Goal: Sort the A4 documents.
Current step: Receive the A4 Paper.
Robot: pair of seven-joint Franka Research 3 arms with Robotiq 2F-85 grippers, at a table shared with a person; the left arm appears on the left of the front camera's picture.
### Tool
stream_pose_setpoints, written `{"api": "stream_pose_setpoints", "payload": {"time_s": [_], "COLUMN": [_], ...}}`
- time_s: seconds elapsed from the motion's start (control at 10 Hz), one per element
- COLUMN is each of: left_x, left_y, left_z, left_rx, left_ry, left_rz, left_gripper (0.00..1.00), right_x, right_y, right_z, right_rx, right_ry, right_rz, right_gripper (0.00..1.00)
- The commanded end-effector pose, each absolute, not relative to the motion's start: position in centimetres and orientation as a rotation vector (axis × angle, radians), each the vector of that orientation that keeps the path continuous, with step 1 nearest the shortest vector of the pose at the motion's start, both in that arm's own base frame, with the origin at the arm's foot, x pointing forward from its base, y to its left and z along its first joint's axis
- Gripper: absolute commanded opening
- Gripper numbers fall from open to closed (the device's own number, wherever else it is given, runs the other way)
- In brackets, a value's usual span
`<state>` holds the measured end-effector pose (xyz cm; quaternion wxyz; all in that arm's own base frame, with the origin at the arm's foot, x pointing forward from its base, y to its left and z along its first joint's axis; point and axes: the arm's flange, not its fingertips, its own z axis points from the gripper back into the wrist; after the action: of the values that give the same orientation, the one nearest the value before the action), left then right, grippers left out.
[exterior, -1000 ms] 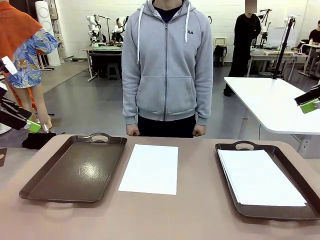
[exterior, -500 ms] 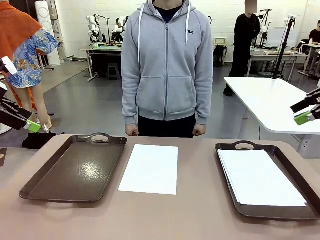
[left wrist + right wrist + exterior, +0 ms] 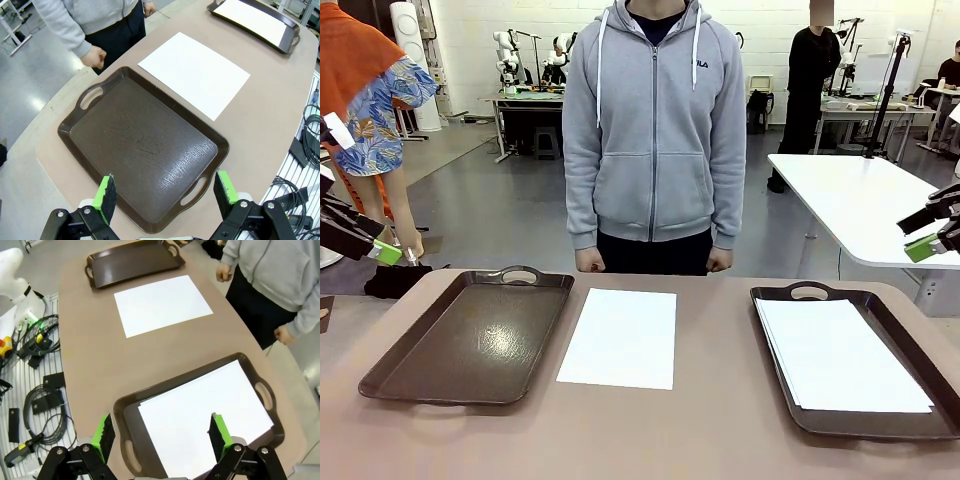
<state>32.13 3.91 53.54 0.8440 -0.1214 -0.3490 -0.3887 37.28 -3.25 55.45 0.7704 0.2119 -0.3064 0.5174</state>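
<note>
One A4 document point(image 3: 618, 337) lies flat on the bare tabletop between two brown trays. A stack of A4 documents point(image 3: 840, 355) rests in the right tray point(image 3: 808, 292). The left tray point(image 3: 470, 335) holds nothing. My left gripper point(image 3: 375, 245) hovers open off the table's left edge; the left wrist view has its gripper point(image 3: 165, 192) above the empty tray point(image 3: 140, 150), with the single sheet point(image 3: 195, 72) beyond. My right gripper point(image 3: 918, 232) hangs open at the far right; the right wrist view has its gripper point(image 3: 161, 434) over the stacked sheets point(image 3: 210, 415).
A person in a grey hoodie point(image 3: 655, 130) stands at the far edge, fists point(image 3: 586, 262) resting by the table. Cables and gear point(image 3: 35, 405) lie on a ribbed metal platform beside the table. A white table point(image 3: 860, 205) stands behind on the right.
My right gripper has dropped lower and drawn slightly toward the right tray. The left gripper, the sheets and the trays have stayed put.
</note>
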Motion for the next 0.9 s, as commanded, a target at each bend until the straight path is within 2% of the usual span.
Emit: {"api": "stream_pose_setpoints", "payload": {"time_s": [0.0, 0.8], "left_x": [32.16, 32.16], "left_y": [4.03, 4.03], "left_z": [53.39, 53.39], "left_rx": [-0.268, -0.268], "left_ry": [-0.74, -0.74], "left_rz": [-0.82, -0.82], "left_gripper": [1.0, 1.0], "right_x": [37.26, 37.26], "right_y": [-3.21, -3.21], "right_z": [55.48, 55.48], "right_rx": [0.461, 0.461], "right_ry": [-0.663, -0.663], "right_rz": [1.124, 1.124], "right_gripper": [0.98, 0.98]}}
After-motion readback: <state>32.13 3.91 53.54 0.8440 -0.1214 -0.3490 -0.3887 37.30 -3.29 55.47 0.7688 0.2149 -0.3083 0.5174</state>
